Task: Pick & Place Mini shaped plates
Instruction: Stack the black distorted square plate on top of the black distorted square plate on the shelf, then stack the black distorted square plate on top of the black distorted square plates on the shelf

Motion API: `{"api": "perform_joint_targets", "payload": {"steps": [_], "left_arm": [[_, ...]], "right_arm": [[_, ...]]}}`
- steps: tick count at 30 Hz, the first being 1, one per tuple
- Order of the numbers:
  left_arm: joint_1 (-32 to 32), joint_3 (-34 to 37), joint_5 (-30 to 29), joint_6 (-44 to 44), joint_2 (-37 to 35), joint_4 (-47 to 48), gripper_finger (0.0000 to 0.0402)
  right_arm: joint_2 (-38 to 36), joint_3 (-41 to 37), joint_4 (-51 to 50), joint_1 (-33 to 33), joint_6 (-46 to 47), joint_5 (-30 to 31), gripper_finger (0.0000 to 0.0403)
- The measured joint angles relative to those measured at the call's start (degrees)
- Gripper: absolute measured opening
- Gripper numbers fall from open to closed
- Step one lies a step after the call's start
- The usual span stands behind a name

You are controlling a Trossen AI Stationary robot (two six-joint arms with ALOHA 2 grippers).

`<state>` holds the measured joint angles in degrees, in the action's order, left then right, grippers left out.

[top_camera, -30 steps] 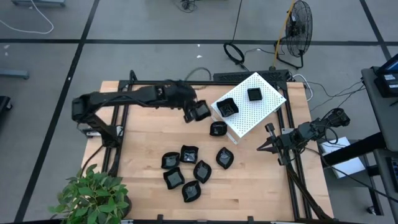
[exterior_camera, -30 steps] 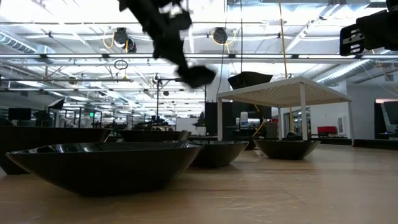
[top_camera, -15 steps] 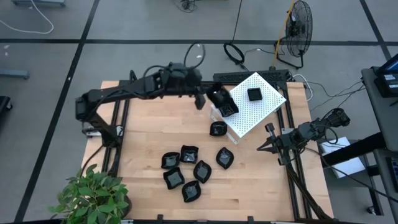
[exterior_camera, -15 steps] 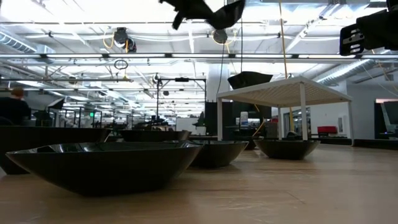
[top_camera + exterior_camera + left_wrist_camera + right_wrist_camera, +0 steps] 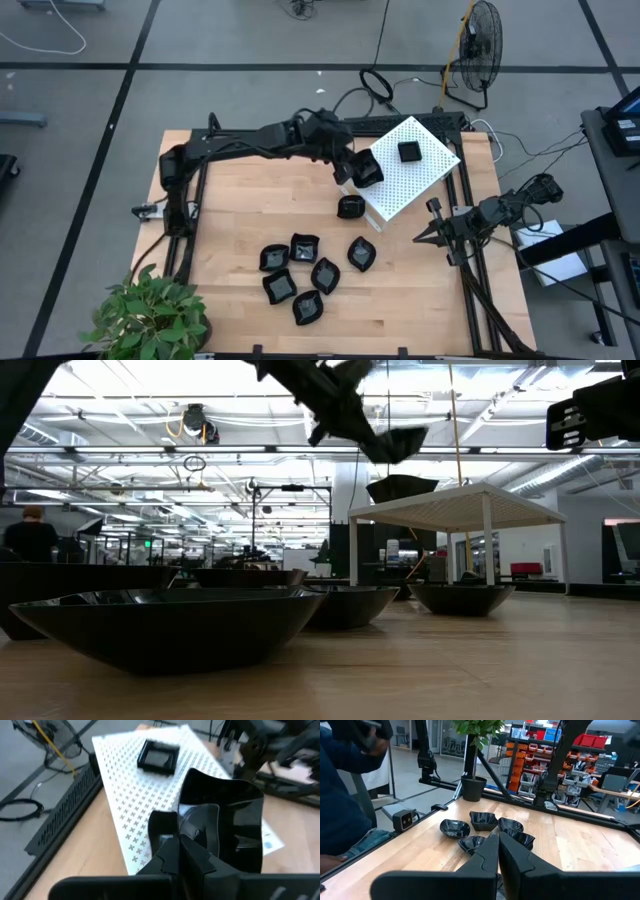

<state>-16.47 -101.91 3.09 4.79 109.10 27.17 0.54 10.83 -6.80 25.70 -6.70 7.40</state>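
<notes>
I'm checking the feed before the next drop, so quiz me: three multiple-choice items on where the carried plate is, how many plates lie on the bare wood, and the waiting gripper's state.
1. The plate in the left gripper is:
A. over the plant
B. over the white box's edge
C. on the floor

2. Black plates lying on the bare wood:
A. three
B. seven
C. twelve

3. The right gripper is:
A. shut and empty
B. shut on a plate
C. wide open

Answers:
1 B: the left gripper holds the held plate above the white box.
2 B: the high view shows one plate beside the box and six in the cluster of plates on the table.
3 A: the right gripper, at the table's right edge, has its fingers together with nothing between them.
</notes>
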Motion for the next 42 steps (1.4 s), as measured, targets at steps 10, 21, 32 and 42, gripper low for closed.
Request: {"api": "perform_joint_targets", "payload": {"steps": [10, 21, 32, 42], "left_arm": [[-0.5, 0.0, 0.0, 0.1, 2.1, -0.3, 0.0018], [-0.5, 0.1, -0.1, 0.0, 2.1, -1.2, 0.0012], [-0.5, 0.2, -0.2, -3.0, -0.8, -1.2, 0.0028], [3.6, 0.2, -1.2, -0.7, -9.8, 19.9, 0.0105]], "right_arm": [[0.0, 0.0, 0.0, 0.0, 0.0, 0.0, 0.0], [0.0, 0.0, 0.0, 0.0, 0.0, 0.0, 0.0], [0.0, 0.0, 0.0, 0.0, 0.0, 0.0, 0.0], [0.0, 0.0, 0.1, 0.0, 0.0, 0.0, 0.0]]}}
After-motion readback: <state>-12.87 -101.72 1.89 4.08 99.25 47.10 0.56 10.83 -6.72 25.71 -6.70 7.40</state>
